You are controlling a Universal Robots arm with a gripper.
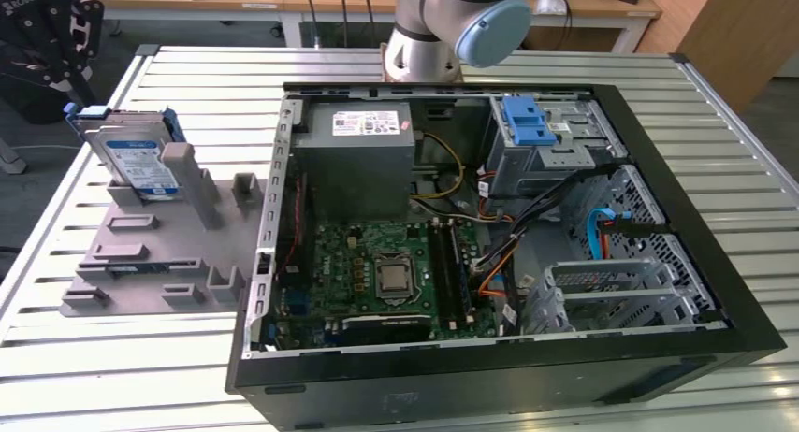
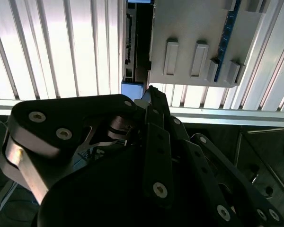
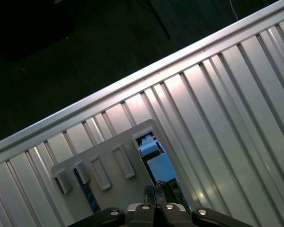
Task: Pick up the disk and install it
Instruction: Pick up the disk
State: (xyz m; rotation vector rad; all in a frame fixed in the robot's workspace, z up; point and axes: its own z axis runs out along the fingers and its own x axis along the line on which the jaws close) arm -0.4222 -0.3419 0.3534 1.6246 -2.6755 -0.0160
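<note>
At about ten o'clock in the exterior view, well apart from the arm's base (image 1: 437, 25) at twelve, the disk (image 1: 135, 161) stands on edge at the far corner of a grey fixture plate (image 1: 163, 264). Its white-and-blue label faces the camera, its blue carrier shows along the top edge, and a grey post on the plate is just beside it at its three o'clock. The plate lies flat on the slatted metal desk (image 1: 187, 86), touching or nearly touching the open computer case (image 1: 500, 385) at its three o'clock side. Inside the case, a grey power supply (image 1: 354, 161) sits toward twelve, a green motherboard (image 1: 374, 273) toward six, and a bright-blue latch (image 1: 530, 123) toward one o'clock. In both wrist views the black tool (image 2: 149, 94) (image 3: 154, 194) hangs over the edge of the plate (image 2: 194, 42) (image 3: 109, 184) and the bright slats of the desk (image 2: 61, 47) (image 3: 227, 94), with the disk (image 2: 131, 89) (image 3: 156, 163) seen edge-on close by its tip. The tool is closed, but I cannot tell whether it touches the carrier.
</note>
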